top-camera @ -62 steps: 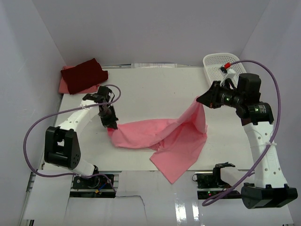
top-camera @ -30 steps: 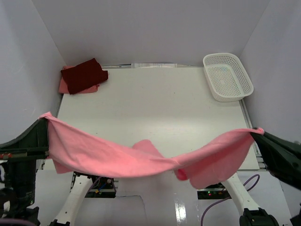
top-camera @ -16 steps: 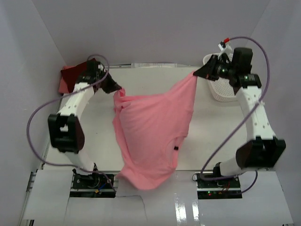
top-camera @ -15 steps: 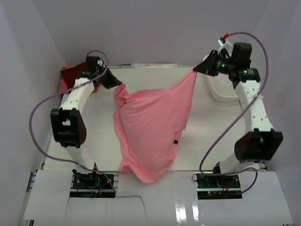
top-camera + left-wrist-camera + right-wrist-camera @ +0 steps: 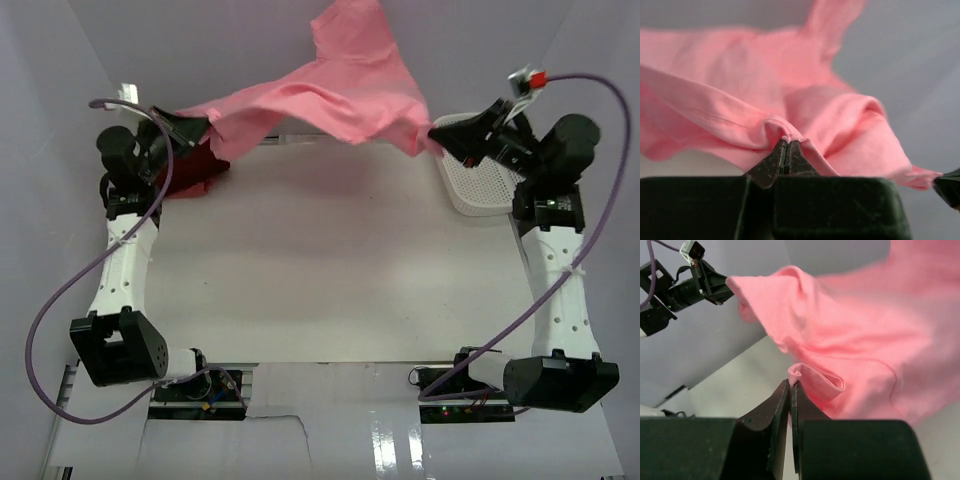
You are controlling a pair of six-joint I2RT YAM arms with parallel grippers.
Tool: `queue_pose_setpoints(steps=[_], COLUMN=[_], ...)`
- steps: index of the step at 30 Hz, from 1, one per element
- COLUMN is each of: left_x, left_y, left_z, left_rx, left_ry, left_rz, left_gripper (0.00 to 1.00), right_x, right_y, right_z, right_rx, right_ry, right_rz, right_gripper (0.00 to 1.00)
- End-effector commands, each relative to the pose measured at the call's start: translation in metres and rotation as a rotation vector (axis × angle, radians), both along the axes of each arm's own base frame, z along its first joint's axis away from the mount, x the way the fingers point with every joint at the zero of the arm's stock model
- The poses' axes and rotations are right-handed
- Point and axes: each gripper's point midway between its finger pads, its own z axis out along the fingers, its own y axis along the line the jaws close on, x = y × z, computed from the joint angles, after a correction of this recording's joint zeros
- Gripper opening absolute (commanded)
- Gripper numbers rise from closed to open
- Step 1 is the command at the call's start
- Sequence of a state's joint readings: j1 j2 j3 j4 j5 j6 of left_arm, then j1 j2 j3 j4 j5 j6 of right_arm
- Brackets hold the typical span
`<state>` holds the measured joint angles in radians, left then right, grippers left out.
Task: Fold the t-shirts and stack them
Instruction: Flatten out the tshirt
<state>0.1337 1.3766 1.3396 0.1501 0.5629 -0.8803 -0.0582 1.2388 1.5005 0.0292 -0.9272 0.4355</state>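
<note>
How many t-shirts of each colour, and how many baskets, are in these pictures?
light pink t-shirt: 1
dark maroon t-shirt: 1
salmon pink t-shirt: 1
white mesh basket: 1
Total: 4

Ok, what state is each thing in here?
pink shirt: in the air, stretched between both grippers.
left gripper: shut on pink shirt.
right gripper: shut on pink shirt.
maroon shirt: lying at far left corner, mostly hidden.
basket: upright, visible part empty.

Overhead looks down from behind — wrist views (very close) share the pink t-shirt (image 5: 330,95).
</note>
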Motion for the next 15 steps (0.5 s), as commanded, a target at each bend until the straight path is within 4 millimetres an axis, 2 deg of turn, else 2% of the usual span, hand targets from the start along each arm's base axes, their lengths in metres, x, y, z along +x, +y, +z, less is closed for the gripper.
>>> queue_pose_setpoints(steps=[1, 2, 3, 4, 5, 6, 8, 9, 10, 12, 13, 14, 15], left_x=[0.005, -0.007, -0.012, -0.017, -0.022, -0.037, -0.055, -0.073, -0.079, -0.096, -0.097, -0.105, -0.107], left_y=[-0.017, -0.019, -0.020, -0.021, -0.023, -0.025, -0.034, -0.042, -0.042, -0.049, -0.050, -0.054, -0.054], left_z=[-0.188, -0.225, -0.242, -0.263, -0.278, -0.306, -0.330, -0.343, -0.349, -0.348, -0.344, -0.342, -0.330], left_rx=[-0.037, -0.041, -0.039, -0.028, -0.021, -0.023, -0.007, 0.009, 0.042, 0.136, 0.186, 0.235, 0.257], left_ry=[0.437, 0.522, 0.559, 0.601, 0.641, 0.752, 0.835, 0.918, 0.943, 0.951, 0.944, 0.942, 0.912], left_rz=[-0.084, -0.089, -0.091, -0.099, -0.103, -0.098, -0.137, -0.153, -0.144, -0.178, -0.172, -0.202, -0.206], left_gripper=[0.00, 0.00, 0.00, 0.00, 0.00, 0.00, 0.00, 0.00, 0.00, 0.00, 0.00, 0.00, 0.00], right_x=[0.028, 0.021, 0.016, 0.004, -0.004, -0.016, -0.046, -0.052, -0.065, -0.081, -0.091, -0.094, -0.096], right_y=[0.002, 0.002, 0.002, 0.002, 0.002, 0.001, 0.005, 0.003, 0.004, 0.003, 0.001, -0.001, -0.003], right_z=[-0.172, -0.186, -0.211, -0.251, -0.268, -0.289, -0.318, -0.328, -0.338, -0.342, -0.347, -0.342, -0.343], right_rx=[0.055, 0.063, 0.069, 0.063, 0.058, 0.051, 0.035, 0.023, 0.013, -0.021, -0.034, -0.047, -0.062], right_ry=[0.451, 0.458, 0.521, 0.616, 0.660, 0.739, 0.798, 0.820, 0.864, 0.855, 0.898, 0.885, 0.882], right_rz=[0.012, 0.007, -0.010, -0.012, -0.023, -0.035, -0.008, -0.040, -0.042, -0.050, -0.058, -0.071, -0.089], right_gripper=[0.08, 0.08, 0.08, 0.08, 0.08, 0.08, 0.08, 0.08, 0.08, 0.08, 0.08, 0.08, 0.08])
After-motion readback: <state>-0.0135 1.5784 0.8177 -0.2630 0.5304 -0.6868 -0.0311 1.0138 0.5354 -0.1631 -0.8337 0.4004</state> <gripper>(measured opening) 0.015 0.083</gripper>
